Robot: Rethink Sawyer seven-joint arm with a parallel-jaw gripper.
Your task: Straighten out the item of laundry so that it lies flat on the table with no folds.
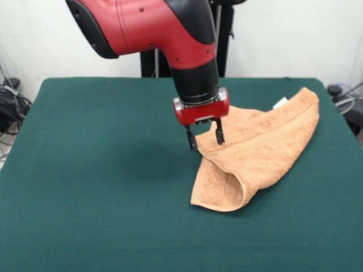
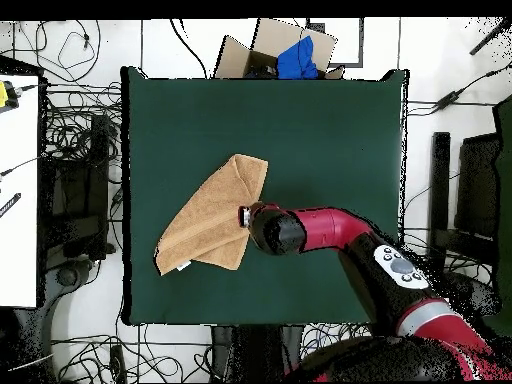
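The light orange-tan towel [image 1: 261, 150] lies on the right half of the dark green table [image 1: 85, 170], folded over on itself, with a rolled fold at its near end and its white tag [image 1: 280, 103] at the far corner. My gripper [image 1: 205, 137] hangs just above the towel's left edge. Its two black fingers [image 1: 191, 139] are spread apart and hold nothing. In the overhead view the towel [image 2: 205, 220] lies diagonally on the table [image 2: 330, 130], and the red arm's wrist [image 2: 265, 228] covers the gripper at the towel's right edge.
A cardboard box with a blue item [image 2: 295, 55] stands beyond the table's far edge in the overhead view. Cables cover the floor around the table. A white desk [image 2: 20, 200] stands at the left. The table's left half in the front view is bare green cloth.
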